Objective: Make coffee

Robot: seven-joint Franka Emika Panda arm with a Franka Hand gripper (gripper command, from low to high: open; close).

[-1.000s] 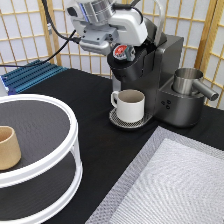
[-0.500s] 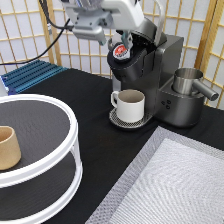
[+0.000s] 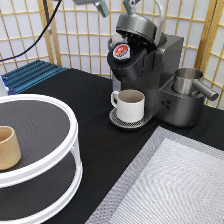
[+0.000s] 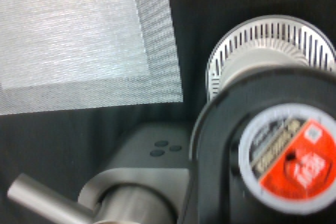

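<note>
The coffee pod (image 3: 121,51), white with a red foil top, sits in the open pod holder of the dark grey coffee machine (image 3: 165,65). The machine's lid (image 3: 137,25) is raised. A white handled mug (image 3: 131,105) stands on the round drip tray under the spout. My gripper (image 3: 116,7) is at the exterior view's top edge, straight above the pod and apart from it, open and empty; only its fingertips (image 3: 102,7) show. The wrist view looks down on the pod (image 4: 296,160) in its holder, with the drip tray grille (image 4: 270,35) beyond.
A steel pitcher (image 3: 187,80) with a handle stands on the machine's right part. A tan handleless cup (image 3: 7,147) sits on a white two-tier turntable (image 3: 72,145) at the left. A grey mat (image 3: 170,185) lies at the bottom right. A blue rack (image 3: 30,75) is at the back left.
My gripper has risen from just over the pod holder to the exterior view's top edge. The pod has stayed in the holder.
</note>
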